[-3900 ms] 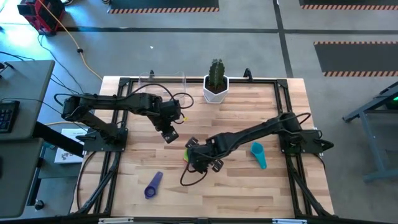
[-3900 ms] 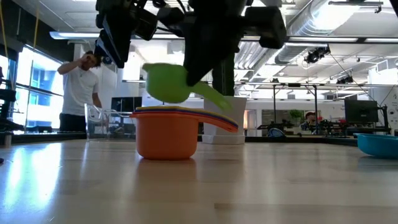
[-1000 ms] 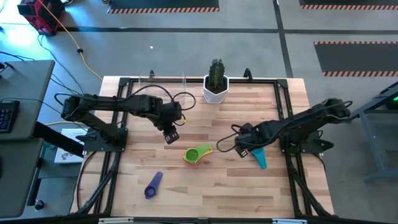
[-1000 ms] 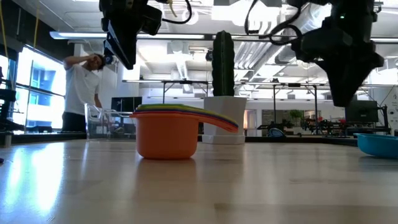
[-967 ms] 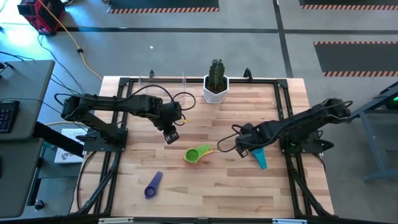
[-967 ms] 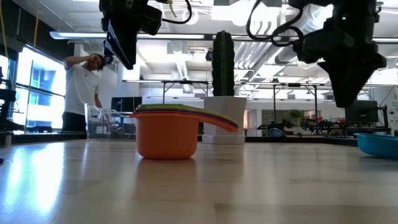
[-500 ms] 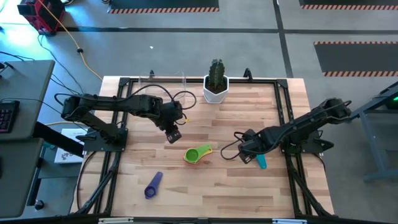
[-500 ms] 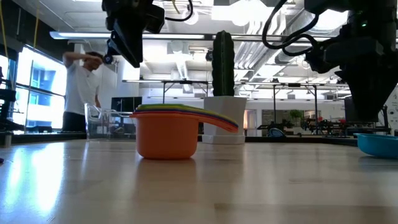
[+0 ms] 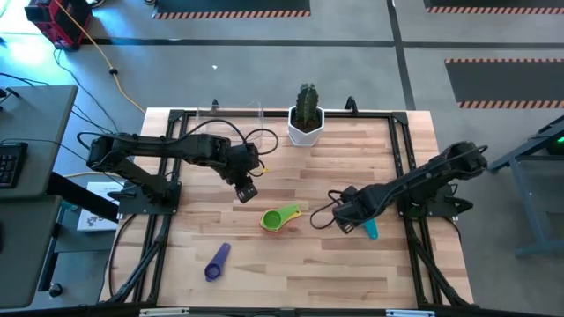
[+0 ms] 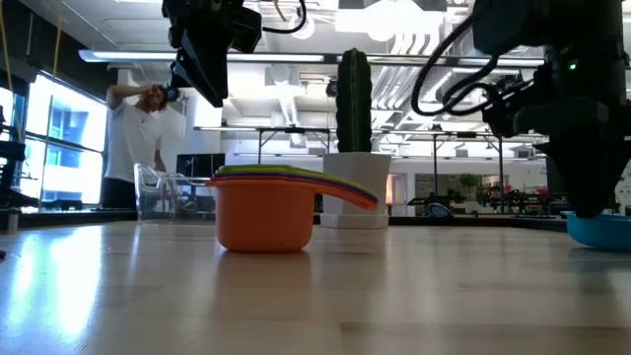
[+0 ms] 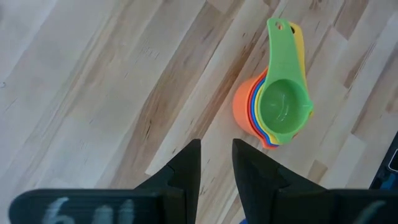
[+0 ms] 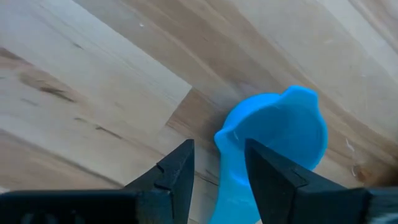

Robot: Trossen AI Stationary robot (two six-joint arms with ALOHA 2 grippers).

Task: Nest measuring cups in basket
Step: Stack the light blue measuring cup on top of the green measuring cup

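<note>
a purple measuring cup (image 9: 218, 261) lies alone near the front left of the pale wood-plank surface (image 9: 291, 264), and the clear, thin-walled basket (image 9: 236, 112) stands at the back edge beside a white pot with a cactus (image 9: 306, 116). the left gripper (image 9: 248, 190) hangs above the surface with its dark fingers (image 11: 186, 167) slightly apart on nothing, the nested stack of smooth plastic cups (image 9: 279, 218), green on top and orange at the bottom, sitting apart from it toward the middle. on the right, the right gripper (image 9: 351, 220) is low over the blue cup (image 12: 273, 140), its fingers (image 12: 177, 167) apart with the cup's handle between them and the round bowl just beyond the tips.
</note>
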